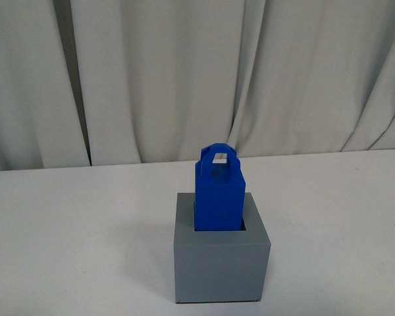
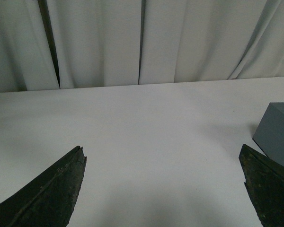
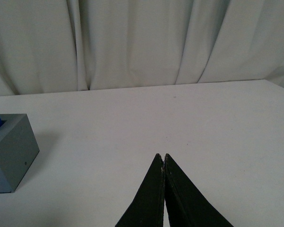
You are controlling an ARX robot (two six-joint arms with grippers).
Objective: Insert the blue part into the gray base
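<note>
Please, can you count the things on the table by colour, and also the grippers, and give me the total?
Blue: 1, the blue part, standing in the recess of the gray base
Gray: 1, the gray base
Dark grippers: 2, the left gripper open, the right gripper shut on nothing
Total: 4

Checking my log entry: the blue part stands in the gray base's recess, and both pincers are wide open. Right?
Not quite. The blue part does stand in the gray base, but only the left pincer is open; the right wrist view shows the right pincer shut, holding nothing.
</note>
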